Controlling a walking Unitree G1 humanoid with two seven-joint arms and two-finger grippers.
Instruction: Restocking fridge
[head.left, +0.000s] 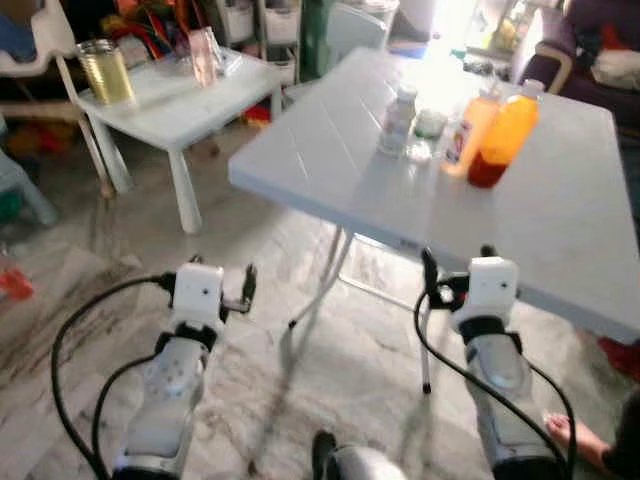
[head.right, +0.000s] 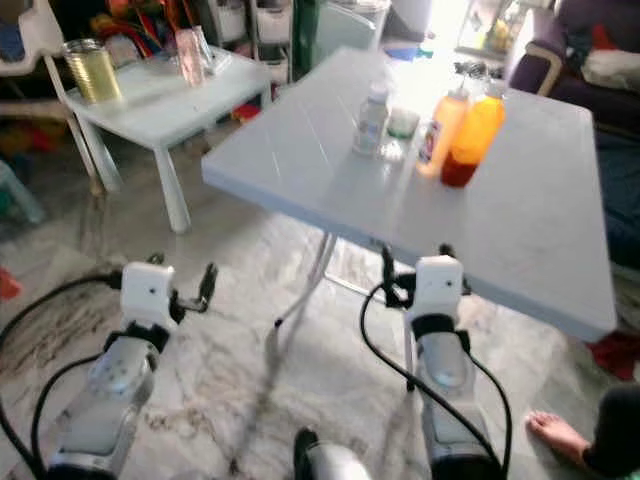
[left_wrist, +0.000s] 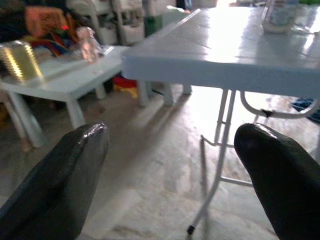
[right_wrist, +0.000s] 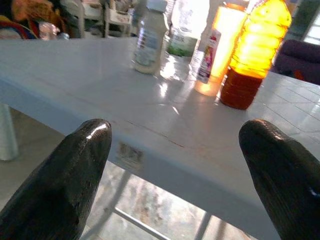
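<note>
Large pale-grey folding table (head.left: 560, 215) stands just ahead, w/ a cluster of bottles toward its far middle: an orange-filled plastic bottle with dark liquid at the base (head.left: 503, 135), a lighter orange squeeze bottle with a label (head.left: 470, 130) touching beside it, a small white-capped clear bottle (head.left: 397, 120) and a tall clear container (head.left: 428, 127) between.

Right gripper (right_wrist: 175, 145) is held above and just short of the table's near edge, fingers spread wide — nothing in them. Left gripper (left_wrist: 170, 150) hangs over the marble floor (head.left: 90, 300), also spread, empty.

Small white plastic side table (head.left: 190, 100) off to the left carries a jar of yellowish liquid (head.left: 104, 70) & a clear pinkish glass (head.left: 203, 55). A person's bare foot (head.left: 575, 432) shows at lower right.
</note>
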